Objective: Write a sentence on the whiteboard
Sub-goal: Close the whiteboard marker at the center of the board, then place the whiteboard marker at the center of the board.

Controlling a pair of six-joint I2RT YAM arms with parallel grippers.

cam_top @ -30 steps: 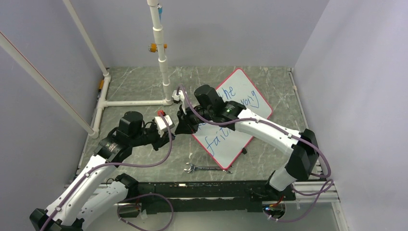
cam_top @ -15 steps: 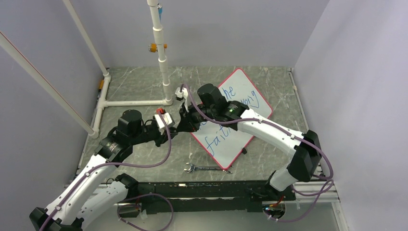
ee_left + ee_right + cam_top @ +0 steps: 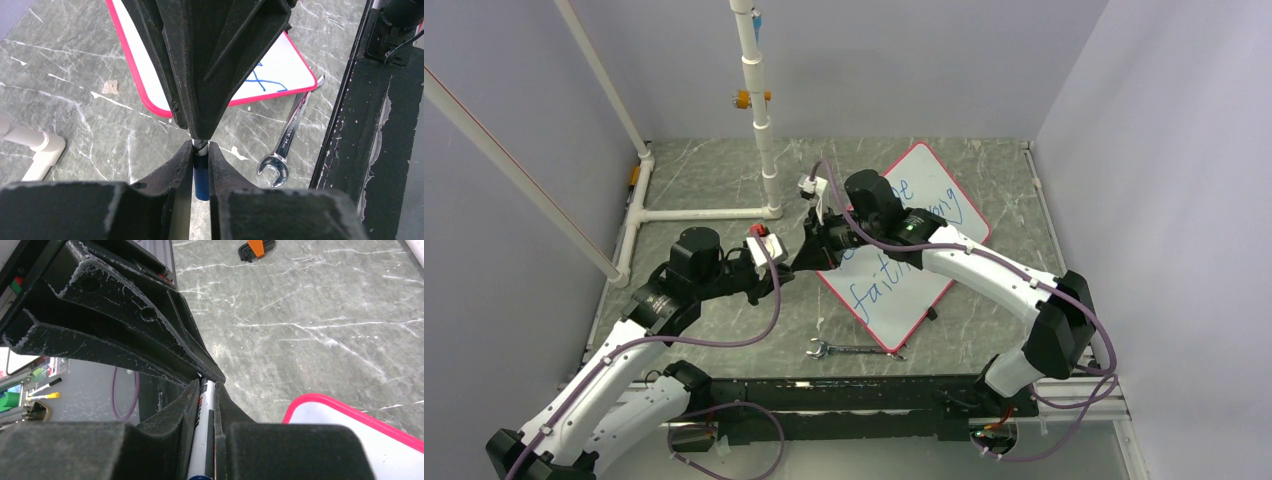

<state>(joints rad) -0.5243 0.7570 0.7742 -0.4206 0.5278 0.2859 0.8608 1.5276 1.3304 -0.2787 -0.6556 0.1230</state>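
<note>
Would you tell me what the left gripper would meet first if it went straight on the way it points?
The right gripper, tip to tip with the left gripper; both pinch one marker, with hardly any gap between them.

right arm [image 3: 984, 266] swung rightward, uncovering more of the sentence [image 3: 876, 291].

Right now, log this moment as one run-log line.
left gripper: shut on blue cap | right gripper: shut on marker | sentence: on whiteboard | wrench: near whiteboard

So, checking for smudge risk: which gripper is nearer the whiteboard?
Right. The right gripper hangs at the left edge of the whiteboard, pinching the marker; the left gripper meets it from farther left, off the board, gripping the cap.
</note>
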